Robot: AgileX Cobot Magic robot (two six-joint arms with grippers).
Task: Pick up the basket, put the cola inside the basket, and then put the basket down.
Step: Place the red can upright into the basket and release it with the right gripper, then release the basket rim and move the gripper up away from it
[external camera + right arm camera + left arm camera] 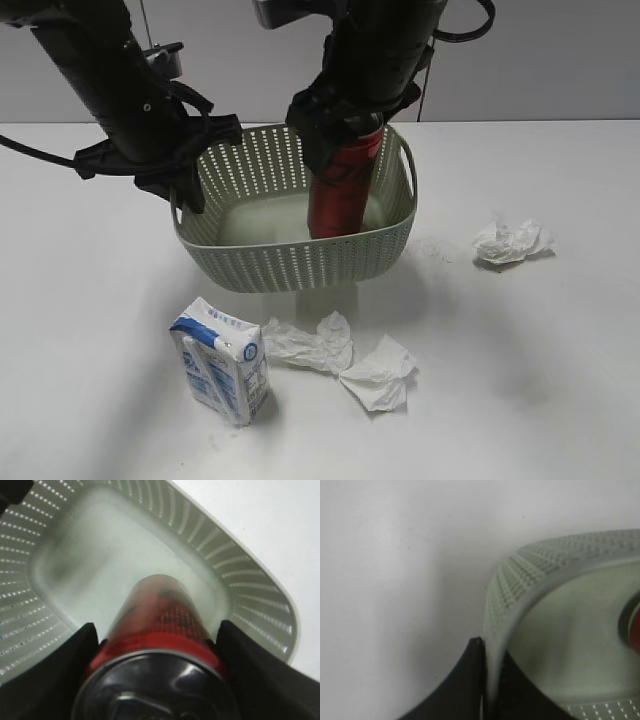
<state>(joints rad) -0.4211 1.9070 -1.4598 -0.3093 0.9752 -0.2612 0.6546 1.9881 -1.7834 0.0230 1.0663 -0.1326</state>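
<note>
Toward the back of the white worktop (90, 300), the pale green basket (300, 262) is seen with its left rim clamped by the left pincer (185, 192); in the left wrist view the two black fingers (460, 690) are closed on the thin perforated wall (520, 580), one outside it and one inside. Whether the basket is resting on the worktop or is lifted slightly cannot be told, though a soft shadow is cast beneath its front wall. Inside the basket, toward its right half, the red cola (342, 190) is held upright by the right pincer (345, 125), which is closed around the can's upper part. In the right wrist view the silver top (155, 690) is seen from above between two black fingers (260, 675) pressed to either side of the red body (160, 610), and the lower end is directed at the smooth basket floor (90, 570); whether it touches that floor cannot be told. In front of the basket, a blue-and-white milk carton (222, 362) is stood upright on the worktop, well apart from the basket. Just beside it to the right, two crumpled white tissues (345, 358) are lain close together. A third crumpled tissue (512, 241) is found alone to the right of the basket.
</note>
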